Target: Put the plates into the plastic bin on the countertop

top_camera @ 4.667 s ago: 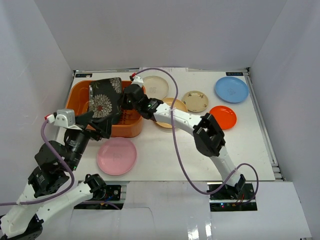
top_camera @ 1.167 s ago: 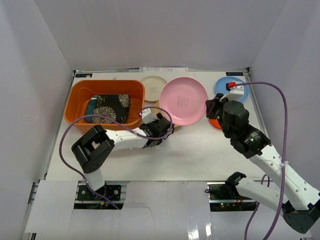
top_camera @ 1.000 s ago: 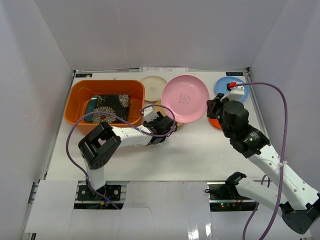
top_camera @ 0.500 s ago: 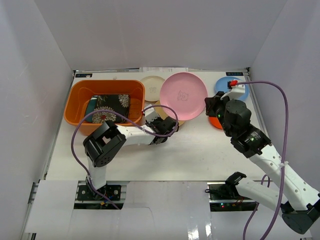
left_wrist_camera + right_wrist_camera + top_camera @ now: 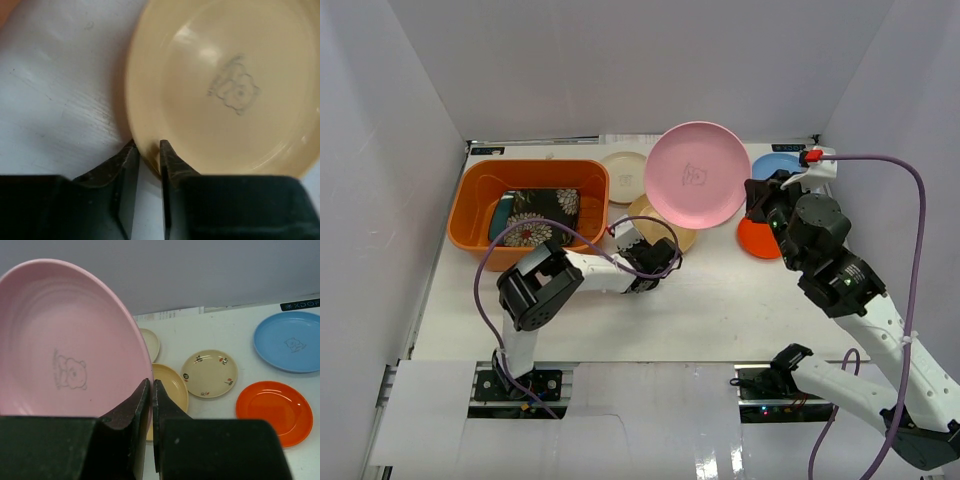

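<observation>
Right gripper (image 5: pixel 151 385) pinching pink plate (image 5: pixel 697 173) rim, plate tilted, upper centre; left gripper (image 5: pixel 147 147) nipping tan plate (image 5: pixel 225 85) edge, mid-frame, on countertop (image 5: pixel 720 305)

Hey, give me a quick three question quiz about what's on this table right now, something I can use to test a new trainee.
1. True or false: the right tool holds the pink plate lifted off the countertop.
2. The left tool straddles the rim of which plate? A) blue plate B) tan plate C) orange plate
3. Name the patterned plate lying in the orange bin.
Key: 1 true; 2 B; 3 the black floral plate.
</observation>
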